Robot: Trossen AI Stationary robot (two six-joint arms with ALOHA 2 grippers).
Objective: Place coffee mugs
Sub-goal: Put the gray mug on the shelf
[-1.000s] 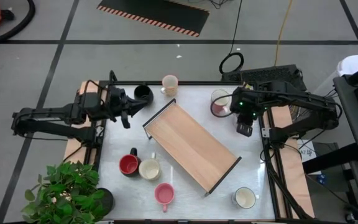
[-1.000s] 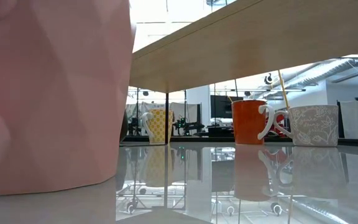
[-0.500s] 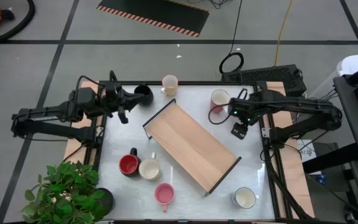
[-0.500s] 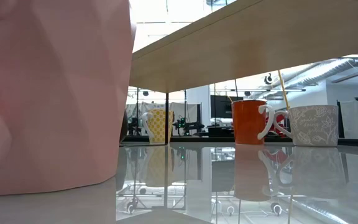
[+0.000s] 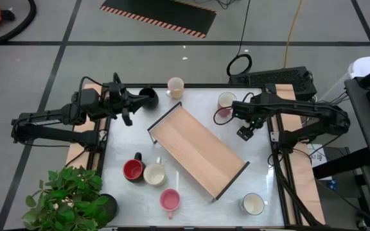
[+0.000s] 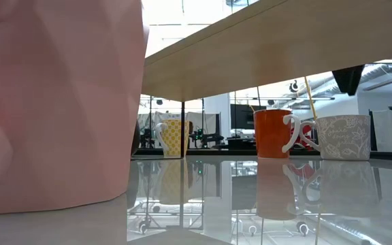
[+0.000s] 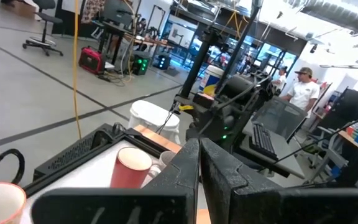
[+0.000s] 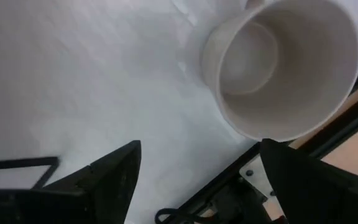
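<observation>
A pink mug (image 5: 226, 102) with a white inside (image 8: 281, 68) stands upright at the table's far right. My right gripper (image 5: 243, 132) (image 8: 197, 180) hangs open beside it, pointing down, above the bare tabletop; a pale mug lies beyond its fingertips. A black mug (image 5: 148, 97) stands at the far left corner, and my left gripper (image 5: 132, 106) (image 7: 199, 146) is shut and level beside it, higher up, with nothing between its fingers. Several other mugs stand around the wooden tray (image 5: 198, 151): cream (image 5: 175, 86), red (image 5: 133, 169), cream (image 5: 154, 174), pink (image 5: 169, 200), cream (image 5: 252, 204).
The long tray lies slantwise across the table's middle on black wire ends. A potted plant (image 5: 69, 199) stands at the near left corner. In the low view the near pink mug (image 6: 53, 102) fills the left side, with an orange-red mug (image 6: 274, 133) and a grey patterned mug (image 6: 342, 136) behind.
My right gripper has come down toward the table and shifted a little toward the table's left, nearer the pink mug, turning about its own axis; its dark tip now shows at the upper right of the low view. No mug has moved.
</observation>
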